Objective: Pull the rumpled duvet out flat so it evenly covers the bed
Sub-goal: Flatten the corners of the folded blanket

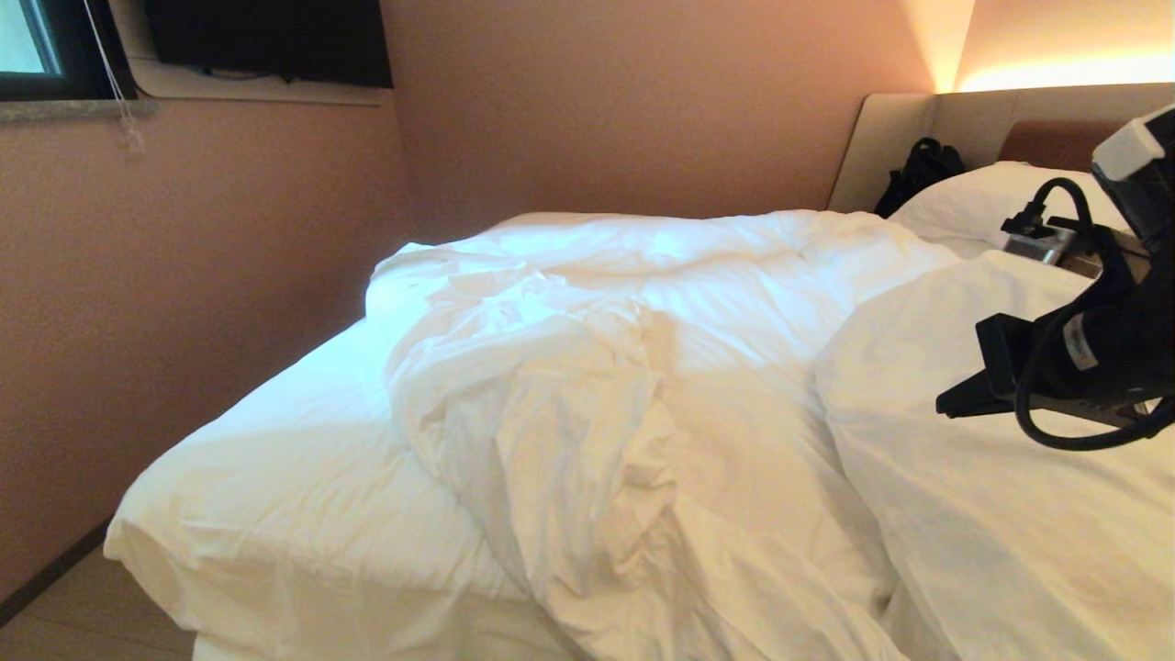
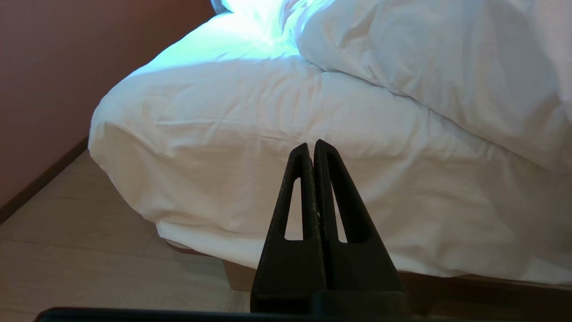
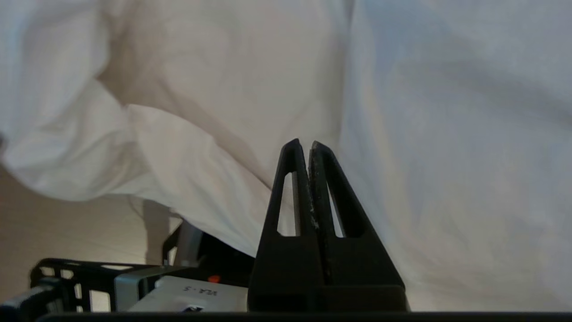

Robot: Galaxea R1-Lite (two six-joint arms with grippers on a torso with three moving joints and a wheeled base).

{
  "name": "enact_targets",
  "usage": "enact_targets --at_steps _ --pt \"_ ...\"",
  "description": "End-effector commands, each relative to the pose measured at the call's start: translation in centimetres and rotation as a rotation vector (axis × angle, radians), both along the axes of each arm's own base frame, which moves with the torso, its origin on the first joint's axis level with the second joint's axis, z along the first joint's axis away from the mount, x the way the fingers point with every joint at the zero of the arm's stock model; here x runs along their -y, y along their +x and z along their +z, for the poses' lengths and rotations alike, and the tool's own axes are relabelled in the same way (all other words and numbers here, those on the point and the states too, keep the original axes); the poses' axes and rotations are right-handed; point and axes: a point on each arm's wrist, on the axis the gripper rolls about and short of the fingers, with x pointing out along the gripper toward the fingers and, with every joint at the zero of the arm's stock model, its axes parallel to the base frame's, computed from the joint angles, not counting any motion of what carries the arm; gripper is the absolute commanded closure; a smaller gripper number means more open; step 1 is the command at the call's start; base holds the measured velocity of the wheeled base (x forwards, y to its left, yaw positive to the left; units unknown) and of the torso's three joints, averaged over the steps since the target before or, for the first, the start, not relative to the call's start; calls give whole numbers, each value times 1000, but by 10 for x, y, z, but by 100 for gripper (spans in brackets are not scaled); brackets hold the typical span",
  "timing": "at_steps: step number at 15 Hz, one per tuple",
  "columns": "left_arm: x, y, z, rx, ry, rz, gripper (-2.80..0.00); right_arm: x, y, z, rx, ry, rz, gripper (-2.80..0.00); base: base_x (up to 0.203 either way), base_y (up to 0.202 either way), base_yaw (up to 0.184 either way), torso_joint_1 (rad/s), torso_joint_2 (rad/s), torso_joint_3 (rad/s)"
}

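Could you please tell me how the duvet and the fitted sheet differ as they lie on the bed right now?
The duvet is thick, puffy and bunched into deep folds along the middle; the fitted sheet is thin and stretched nearly smooth over the mattress. The duvet leaves the left side uncovered, where the sheet lies bare. Both are white.

A small upside-down marking on the grey robot part (image 3: 192, 293) reads 'VLA-5'.

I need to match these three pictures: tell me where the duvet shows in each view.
Head view: the duvet lies bunched across the middle, from centre to the right edge.
Left wrist view: duvet fills the upper right, above the sheeted mattress corner.
Right wrist view: duvet fills most of the picture, behind the shut right gripper.
Shared landmark: the duvet's rumpled folds.
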Motion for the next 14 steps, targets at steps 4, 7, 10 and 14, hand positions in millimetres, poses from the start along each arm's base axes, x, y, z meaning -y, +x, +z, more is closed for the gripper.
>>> enact_targets --at_steps 4,7,10,14 --pt "0 0 0 -1 0 0 0 -12 26 -14 -31 -80 -176 0 0 0 0 0 0 0" --pt "0 0 0 -1 0 0 0 -14 26 -15 -23 -115 -137 0 0 0 0 0 0 0" --pt "0 0 0 0 0 0 0 -17 31 -14 69 -117 -122 0 0 0 0 0 0 0" --pt "0 0 0 0 0 0 0 1 63 -10 271 -169 -327 0 0 0 0 0 0 0"
